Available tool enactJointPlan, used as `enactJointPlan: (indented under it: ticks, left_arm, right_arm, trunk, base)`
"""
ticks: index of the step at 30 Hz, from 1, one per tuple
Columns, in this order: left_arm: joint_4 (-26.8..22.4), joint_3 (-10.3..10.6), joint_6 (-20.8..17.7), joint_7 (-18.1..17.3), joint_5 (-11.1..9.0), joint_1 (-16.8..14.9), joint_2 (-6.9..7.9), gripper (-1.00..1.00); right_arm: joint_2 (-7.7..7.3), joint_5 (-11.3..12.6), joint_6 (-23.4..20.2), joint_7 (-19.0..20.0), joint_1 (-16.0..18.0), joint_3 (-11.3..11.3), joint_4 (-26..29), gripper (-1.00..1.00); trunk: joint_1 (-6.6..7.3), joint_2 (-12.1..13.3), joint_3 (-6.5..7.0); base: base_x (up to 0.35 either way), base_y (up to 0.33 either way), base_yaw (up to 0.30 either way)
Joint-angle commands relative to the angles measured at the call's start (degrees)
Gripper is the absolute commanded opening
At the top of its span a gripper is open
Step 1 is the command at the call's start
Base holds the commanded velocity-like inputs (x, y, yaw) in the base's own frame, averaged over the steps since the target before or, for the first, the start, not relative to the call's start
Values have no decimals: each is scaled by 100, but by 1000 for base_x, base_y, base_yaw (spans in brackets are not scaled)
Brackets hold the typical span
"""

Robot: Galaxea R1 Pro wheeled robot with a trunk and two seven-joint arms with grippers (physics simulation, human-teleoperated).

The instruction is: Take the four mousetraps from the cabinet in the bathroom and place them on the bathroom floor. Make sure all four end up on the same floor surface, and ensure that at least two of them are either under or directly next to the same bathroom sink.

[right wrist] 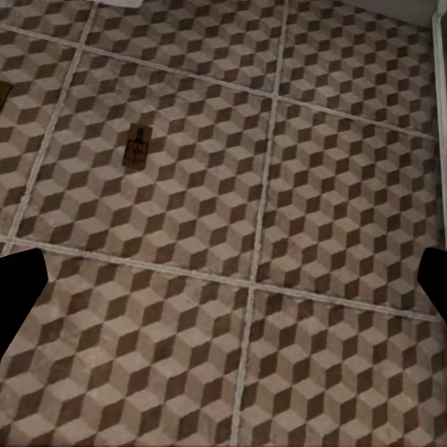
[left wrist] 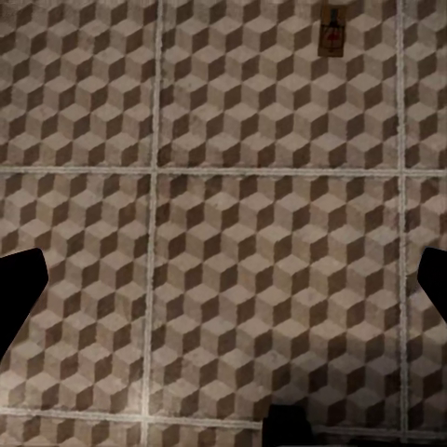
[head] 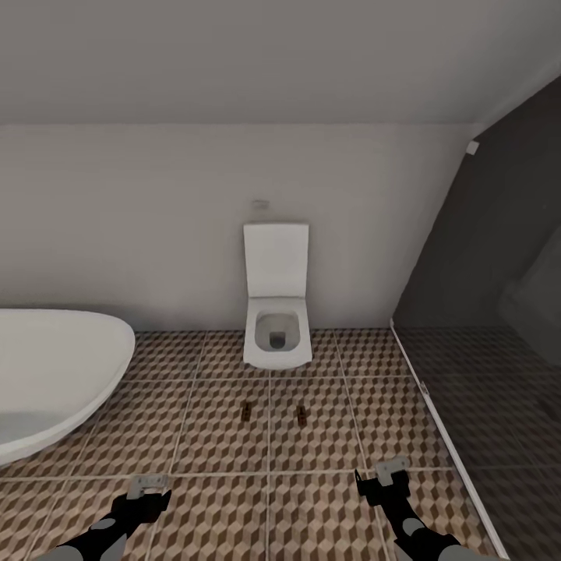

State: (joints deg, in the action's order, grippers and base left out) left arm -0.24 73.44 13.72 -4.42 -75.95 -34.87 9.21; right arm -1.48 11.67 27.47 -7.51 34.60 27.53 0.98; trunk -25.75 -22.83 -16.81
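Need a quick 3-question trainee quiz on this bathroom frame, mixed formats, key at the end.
1. How many mousetraps lie on the tiled floor in the head view?
2. True or false: both traps sit in front of the toilet, on either side of a grout line.
3. Multiple choice: the left gripper and right gripper are
A) each shut on a trap
B) open and empty, above the floor
C) resting inside the bathtub

Key:
1. Two; the second trap lies to the right of the first.
2. True.
3. B; both wrist views show fingers spread wide over bare tile.
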Motion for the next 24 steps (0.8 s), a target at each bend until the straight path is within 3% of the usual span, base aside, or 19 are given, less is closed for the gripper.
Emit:
enactJointPlan:
  ticks: [1, 24]
  left_arm:
    - [-2, 39, 8, -24, -61, -2, 2, 100]
    - [-2, 39, 8, -24, -61, -4, 1, 100]
  right_arm:
    - [-1, 46, 13, -14, 3, 50, -1, 100]
    - [6, 46, 6, -10, 3, 50, -1, 100]
  trunk:
    - [-3, -9, -1]
    - [-3, -9, 188]
  base:
    - [0, 0, 0]
    - [0, 0, 0]
